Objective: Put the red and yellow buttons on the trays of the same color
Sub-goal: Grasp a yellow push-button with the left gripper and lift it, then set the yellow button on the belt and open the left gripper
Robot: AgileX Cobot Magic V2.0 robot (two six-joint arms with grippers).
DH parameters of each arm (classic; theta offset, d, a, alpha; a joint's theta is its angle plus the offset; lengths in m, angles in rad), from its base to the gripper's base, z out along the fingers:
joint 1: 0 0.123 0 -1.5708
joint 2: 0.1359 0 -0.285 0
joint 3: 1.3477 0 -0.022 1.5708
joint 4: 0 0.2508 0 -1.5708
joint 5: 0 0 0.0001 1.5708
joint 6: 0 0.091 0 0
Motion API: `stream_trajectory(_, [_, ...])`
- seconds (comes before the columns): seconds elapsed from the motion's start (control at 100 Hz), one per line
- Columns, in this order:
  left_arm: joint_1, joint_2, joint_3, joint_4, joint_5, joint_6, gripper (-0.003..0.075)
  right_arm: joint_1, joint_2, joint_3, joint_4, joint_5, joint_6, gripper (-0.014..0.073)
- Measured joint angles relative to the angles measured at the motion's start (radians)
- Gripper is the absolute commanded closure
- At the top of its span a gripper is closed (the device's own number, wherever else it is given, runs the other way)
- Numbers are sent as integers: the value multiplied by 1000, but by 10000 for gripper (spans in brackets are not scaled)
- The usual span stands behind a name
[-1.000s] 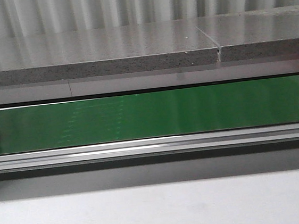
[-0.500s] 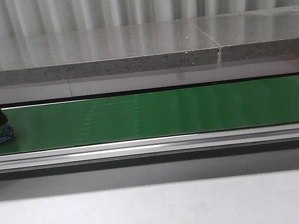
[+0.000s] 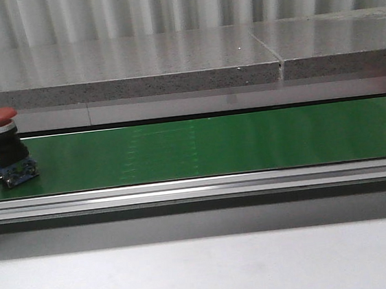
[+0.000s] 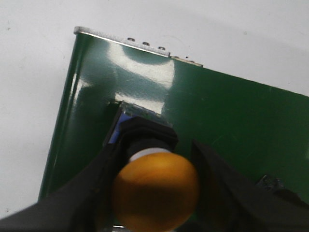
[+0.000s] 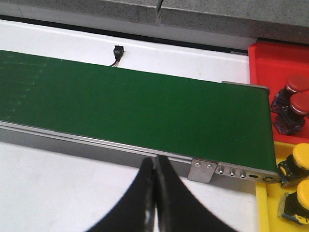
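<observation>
A red button (image 3: pixel 0 147) with a black body stands upright on the green belt (image 3: pixel 214 146) at the far left of the front view. In the left wrist view a yellow button (image 4: pixel 155 191) stands on the belt's end. My left gripper (image 4: pixel 154 145) holds it, with a strip of belt showing beside one finger (image 4: pixel 212 169). My right gripper (image 5: pixel 155 162) is shut and empty over the white table, next to the belt's other end. Beyond that end lie the red tray (image 5: pixel 270 58) and the yellow tray (image 5: pixel 264 208). No gripper shows in the front view.
Two red buttons (image 5: pixel 295 104) sit in the red tray and two yellow buttons (image 5: pixel 301 159) in the yellow tray. An aluminium rail (image 3: pixel 197 187) runs along the belt's front. A grey stone ledge (image 3: pixel 124 76) stands behind it, and a small black connector (image 5: pixel 117 50) lies on the white table.
The red button has ridden the belt rightward, from barely showing at the front view's left edge to fully in view.
</observation>
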Motion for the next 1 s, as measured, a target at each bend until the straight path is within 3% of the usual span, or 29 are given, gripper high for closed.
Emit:
stream_trajectory(0.23, [0,49,4,15,26,2,654,0,0,0,0,0,0,662])
stream_trajectory(0.3, [0,55,6,16,26,1,618,0,0,0,0,0,0,662])
stream_trajectory(0.37, [0,57,6,16,26,2,524,0,0,0,0,0,0,662])
stream_trajectory(0.49, [0,57,6,16,26,6,287,0,0,0,0,0,0,662])
stream_trajectory(0.59, [0,57,4,16,26,7,184,0,0,0,0,0,0,662])
stream_trajectory(0.81, [-11,33,0,19,-35,17,221,0,0,0,0,0,0,662])
stream_trajectory(1.0, [-57,-59,-2,21,-97,65,316,0,0,0,0,0,0,662])
